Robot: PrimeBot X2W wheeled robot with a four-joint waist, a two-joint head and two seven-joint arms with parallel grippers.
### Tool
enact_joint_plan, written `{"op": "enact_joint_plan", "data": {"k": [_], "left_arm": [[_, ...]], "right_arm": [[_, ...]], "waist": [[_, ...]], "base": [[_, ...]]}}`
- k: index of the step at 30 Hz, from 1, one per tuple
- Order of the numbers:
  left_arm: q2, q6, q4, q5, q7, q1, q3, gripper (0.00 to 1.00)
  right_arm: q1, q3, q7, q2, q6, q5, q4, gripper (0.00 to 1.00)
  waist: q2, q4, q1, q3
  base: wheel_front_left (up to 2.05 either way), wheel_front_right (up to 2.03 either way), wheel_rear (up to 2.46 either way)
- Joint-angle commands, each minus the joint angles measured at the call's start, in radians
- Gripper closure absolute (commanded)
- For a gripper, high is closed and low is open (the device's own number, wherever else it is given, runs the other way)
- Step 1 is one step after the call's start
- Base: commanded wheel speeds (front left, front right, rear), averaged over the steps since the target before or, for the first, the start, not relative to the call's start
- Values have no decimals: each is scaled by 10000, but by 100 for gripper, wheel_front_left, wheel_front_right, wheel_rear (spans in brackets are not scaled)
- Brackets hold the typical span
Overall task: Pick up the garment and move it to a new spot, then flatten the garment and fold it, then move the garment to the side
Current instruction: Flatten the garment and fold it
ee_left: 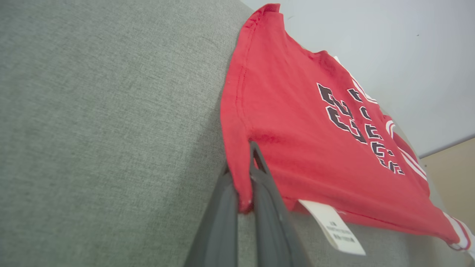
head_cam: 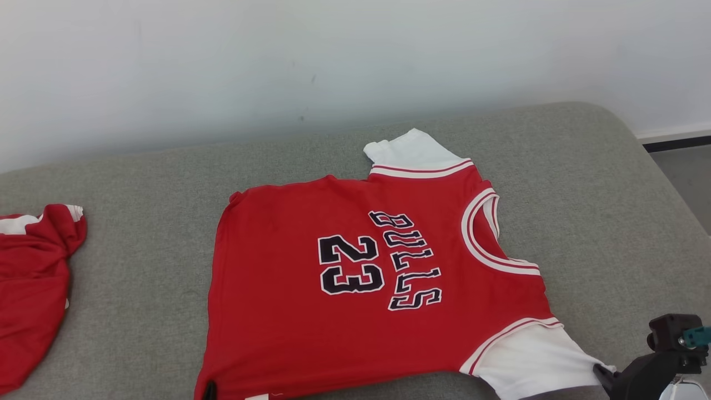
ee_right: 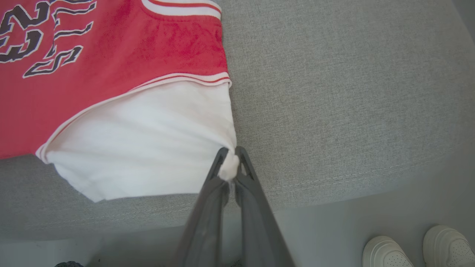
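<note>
The garment (head_cam: 355, 278) is a red jersey with white sleeves and black "BULLS 23" lettering, spread face up on the grey cushion (head_cam: 139, 222). My left gripper (ee_left: 248, 163) is shut on the red hem corner (ee_left: 241, 185), near a white care label (ee_left: 334, 226). My right gripper (ee_right: 230, 157) is shut on the corner of the near white sleeve (ee_right: 148, 141). In the head view the right gripper (head_cam: 602, 373) shows at the lower right, at the sleeve's tip, and the left gripper's tip (head_cam: 210, 390) sits at the hem by the bottom edge.
A second red and white garment (head_cam: 33, 278) lies crumpled at the cushion's left edge. A white wall (head_cam: 333, 66) rises behind the cushion. A person's white shoes (ee_right: 419, 246) stand on the floor past the cushion's front edge.
</note>
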Motion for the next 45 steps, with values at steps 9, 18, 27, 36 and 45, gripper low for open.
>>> {"op": "enact_joint_plan", "data": {"k": [9, 18, 27, 36, 45], "left_arm": [[277, -160, -649, -313, 569, -1283, 41, 100], [1305, -162, -380, -107, 1663, -5840, 221, 100], [1761, -180, 447, -98, 1970, -10400, 472, 100], [1930, -206, 979, 601, 359, -13743, 582, 100], [1869, -639, 615, 1023, -844, -15684, 678, 100]], "right_arm": [[-1546, 366, -1460, -431, -27, 70, 78, 100], [-6587, 2142, -2834, -1048, -27, 784, 2113, 100], [-11880, 2879, -5367, -1040, -27, 316, 5086, 100], [-15648, 1637, -9507, -627, -27, -1179, 7187, 100], [-17424, 336, -11225, -737, -27, -3313, 6416, 100]], "waist": [[0, -87, 0, 606], [0, -526, 0, 2709], [0, -617, 0, 5019], [0, -514, 0, 6069], [0, -477, 0, 6675]], "base": [[0, 0, 0], [0, 0, 0], [0, 0, 0], [0, 0, 0], [0, 0, 0]]}}
